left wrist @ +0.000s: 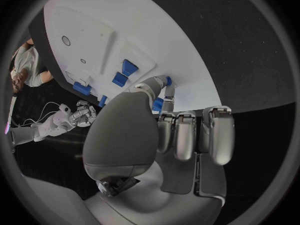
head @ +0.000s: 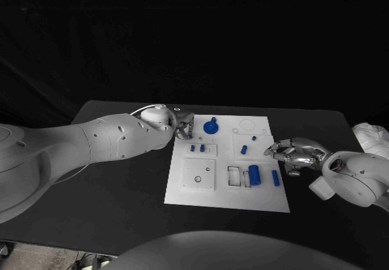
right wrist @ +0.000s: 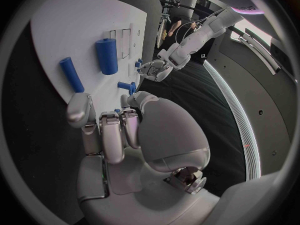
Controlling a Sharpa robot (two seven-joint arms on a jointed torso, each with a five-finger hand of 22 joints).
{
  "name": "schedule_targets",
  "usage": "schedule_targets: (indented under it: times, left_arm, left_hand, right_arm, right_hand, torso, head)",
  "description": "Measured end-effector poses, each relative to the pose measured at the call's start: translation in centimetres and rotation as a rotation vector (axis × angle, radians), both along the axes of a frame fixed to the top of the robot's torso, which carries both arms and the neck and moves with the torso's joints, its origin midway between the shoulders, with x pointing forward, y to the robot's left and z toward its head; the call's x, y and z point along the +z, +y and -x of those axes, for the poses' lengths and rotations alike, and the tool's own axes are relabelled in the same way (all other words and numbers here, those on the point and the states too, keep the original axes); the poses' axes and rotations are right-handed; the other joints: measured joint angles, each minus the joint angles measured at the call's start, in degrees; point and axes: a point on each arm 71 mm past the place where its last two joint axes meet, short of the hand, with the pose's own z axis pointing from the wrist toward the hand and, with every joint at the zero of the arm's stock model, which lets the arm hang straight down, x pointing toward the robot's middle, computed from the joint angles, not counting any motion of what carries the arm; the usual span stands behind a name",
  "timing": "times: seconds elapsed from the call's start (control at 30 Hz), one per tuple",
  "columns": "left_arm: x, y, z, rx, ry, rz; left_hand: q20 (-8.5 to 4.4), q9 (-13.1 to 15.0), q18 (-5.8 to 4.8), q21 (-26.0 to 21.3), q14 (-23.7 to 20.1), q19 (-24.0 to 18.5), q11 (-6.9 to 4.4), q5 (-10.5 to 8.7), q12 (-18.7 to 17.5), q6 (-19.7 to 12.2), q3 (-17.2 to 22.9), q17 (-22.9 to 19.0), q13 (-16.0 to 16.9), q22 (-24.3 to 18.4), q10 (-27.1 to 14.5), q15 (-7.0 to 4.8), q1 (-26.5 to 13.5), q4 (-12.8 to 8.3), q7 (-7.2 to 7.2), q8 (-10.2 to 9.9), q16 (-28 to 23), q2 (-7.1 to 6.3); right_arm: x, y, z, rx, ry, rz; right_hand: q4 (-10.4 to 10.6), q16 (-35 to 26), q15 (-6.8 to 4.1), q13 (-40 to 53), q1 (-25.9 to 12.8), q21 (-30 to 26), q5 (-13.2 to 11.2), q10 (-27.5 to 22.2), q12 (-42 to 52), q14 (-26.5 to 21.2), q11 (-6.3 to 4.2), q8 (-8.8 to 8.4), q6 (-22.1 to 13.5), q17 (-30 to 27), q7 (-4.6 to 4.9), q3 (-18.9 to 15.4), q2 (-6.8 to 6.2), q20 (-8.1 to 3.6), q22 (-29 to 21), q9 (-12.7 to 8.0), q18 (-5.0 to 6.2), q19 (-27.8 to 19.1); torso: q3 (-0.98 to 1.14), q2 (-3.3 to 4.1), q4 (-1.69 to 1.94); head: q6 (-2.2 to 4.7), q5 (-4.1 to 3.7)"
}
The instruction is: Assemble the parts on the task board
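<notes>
The task board [head: 229,191] lay flat on the black table [head: 113,214] between my 2 hands, with the blue parts spread across it. My left hand [head: 181,126] sat at the board's far left edge, fingers curled in, with the blue round part [head: 211,126] just beside it on the board. From the left wrist camera I saw the fingers [left wrist: 187,135] held together and bent, and the thumb tip seemed to touch a small blue piece [left wrist: 159,104], though I could not tell whether it was actually pinched. My right hand [head: 293,154] hovered at the board's right edge, fingers drawn together and curled, nothing visibly in them. Just beside that hand lay the slim blue rod [head: 275,178], and next to that the thick blue cylinder [head: 254,175]. 2 short blue pegs [head: 197,149] stood in a raised block near my left hand.
</notes>
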Motion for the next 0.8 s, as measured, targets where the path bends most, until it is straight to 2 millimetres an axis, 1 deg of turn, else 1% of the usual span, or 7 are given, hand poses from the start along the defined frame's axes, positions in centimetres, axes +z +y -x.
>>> schedule_targets:
  times: [0.2,0.4,0.47,0.57,0.63,0.7,0.8]
  left_arm:
    - [0.1,1.0,0.1,-0.016,-0.042,0.052]
    - [0.9,2.1,0.3,-0.044,-0.086,0.223]
    - [1.2,2.4,0.4,-0.053,-0.1,0.278]
    - [1.6,2.7,0.7,-0.066,-0.12,0.369]
    - [1.9,2.7,0.8,-0.067,-0.126,0.421]
    - [2.1,2.7,1.0,-0.064,-0.128,0.477]
    - [2.4,2.6,1.2,-0.054,-0.122,0.543]
  left_hand:
    - [0.0,0.14,0.01,0.66,0.0,0.0,-0.01,0.6,0.0,0.61,-0.91,0.0,0.0,0.0,0.01,0.0,-0.28,0.15,-0.63,0.44,0.0,0.88]
    - [0.0,0.37,0.01,1.3,0.0,0.0,-0.01,1.03,0.0,0.69,-2.36,-0.01,0.0,0.0,0.01,0.0,-0.52,0.78,-0.7,0.86,0.0,1.84]
    - [0.0,0.36,0.01,1.55,0.0,0.0,-0.01,1.03,0.0,0.69,-2.81,-0.01,0.0,0.0,0.01,0.0,-0.68,1.11,-0.7,0.86,0.0,1.67]
    - [0.0,0.36,0.01,1.55,0.0,0.0,-0.01,1.03,0.0,0.69,-3.24,-0.01,0.0,0.0,0.01,0.0,-0.67,1.22,-0.7,0.86,0.0,1.67]
    - [0.0,0.35,0.0,1.55,0.0,0.0,-0.01,1.03,0.0,0.71,-3.55,-0.01,0.0,0.0,0.01,0.0,-0.67,1.53,-0.72,0.86,0.0,1.67]
    - [0.0,0.38,0.0,1.55,0.0,0.0,-0.01,1.26,0.0,0.9,-3.8,-0.01,0.0,0.0,0.01,0.0,-0.67,1.59,-0.91,0.86,0.0,1.67]
    - [0.0,0.44,0.0,1.55,0.0,0.0,-0.21,1.53,0.0,0.9,-4.06,-0.02,-0.01,0.0,0.21,0.0,-0.67,1.72,-0.91,0.86,0.0,1.66]
  right_arm:
    - [0.0,0.0,0.0,0.0,0.0,0.0]
    - [0.1,-0.1,0.0,-0.003,-0.008,-0.003]
    - [0.1,-0.1,0.0,-0.004,-0.016,-0.006]
    - [0.4,0.1,0.1,-0.007,-0.038,-0.017]
    - [0.7,0.2,0.2,-0.008,-0.059,-0.027]
    - [1.4,0.5,0.0,-0.008,-0.095,-0.04]
    - [2.6,0.9,-0.3,-0.004,-0.154,-0.06]
  right_hand:
    - [0.0,0.0,0.0,0.0,0.0,0.0,-0.58,0.0,0.0,0.0,0.0,-0.21,0.0,0.0,0.0,0.0,0.0,0.0,0.0,0.0,0.0,0.0]
    - [0.26,0.0,0.21,-0.02,-0.64,0.12,-5.29,0.32,0.0,-0.21,0.32,-0.22,0.0,0.0,0.0,0.04,-0.28,0.03,-0.01,0.02,0.0,0.03]
    - [-0.12,0.0,0.21,-0.01,-0.62,0.82,-9.42,0.95,0.24,-0.21,0.35,-0.18,0.0,0.0,0.0,-0.27,-0.3,0.41,-0.01,0.23,0.0,0.5]
    - [-2.77,0.81,0.21,0.01,1.84,2.78,-21.55,2.86,1.14,-0.21,0.1,0.91,0.63,-0.01,-0.63,-1.16,-0.16,0.08,-0.01,0.82,0.0,2.84]
    - [-3.98,1.35,0.21,0.05,3.21,4.32,-27.6,3.62,1.62,-0.21,-0.13,0.9,1.22,-0.01,-0.7,-1.61,-0.43,-0.14,-0.01,0.81,0.0,4.53]
    - [-4.49,1.79,0.19,0.03,4.04,5.8,-30.78,3.7,2.24,-0.19,-0.21,0.9,2.33,-0.01,-0.74,-2.09,-0.55,-0.24,-0.02,0.54,0.0,6.18]
    - [-4.7,2.05,-0.02,-0.02,4.18,7.45,-32.48,3.7,2.67,0.02,-0.21,0.81,3.62,-0.01,-0.94,-2.3,-0.71,-0.38,-0.02,0.04,0.0,7.83]
  torso:
    - [-0.01,0.01,0.01]
    - [-0.02,-0.07,0.03]
    - [-0.05,-0.08,0.03]
    - [-0.05,-0.1,0.06]
    - [-0.05,-0.1,0.09]
    - [-0.05,-0.1,0.1]
    - [-0.09,-0.1,0.1]
  head:
    - [0.0,0.01]
    - [0.0,-0.11]
    - [0.0,-0.16]
    - [0.0,-0.2]
    - [0.0,-0.14]
    - [0.0,-0.07]
    - [0.0,-0.02]
